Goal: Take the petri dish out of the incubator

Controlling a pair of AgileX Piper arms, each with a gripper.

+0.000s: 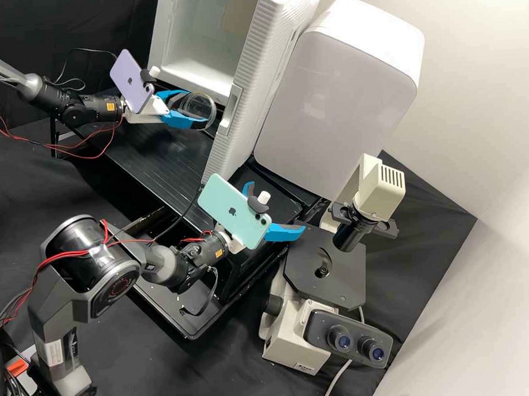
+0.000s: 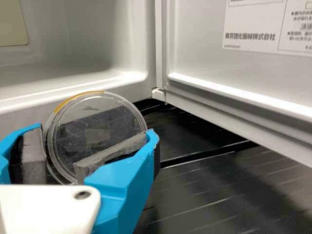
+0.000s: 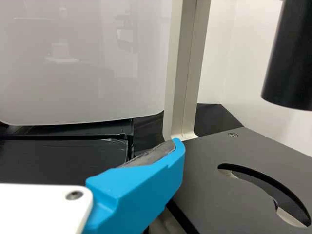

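i find my left gripper (image 1: 189, 112) clamped on the petri dish (image 1: 199, 105), at 11 o'clock, just outside the open incubator (image 1: 255, 49). i judge removal nearly done; setting down remains. right gripper (image 1: 285, 231): i cannot tell its opening.

The petri dish (image 2: 95, 129) is clear, the left tool (image 1: 202, 111) blue, the incubator (image 1: 269, 72) white and ribbed.

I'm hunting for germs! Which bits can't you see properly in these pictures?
What's in the petri dish: left wrist view, it looks clear, and a finger of the left gripper covers its lower rim.
Top of the incubator chamber: high view, cut off by the picture's upper edge.
Print on the door label: left wrist view, too small.
Hole in the microscope stage: right wrist view, edge cuts it.
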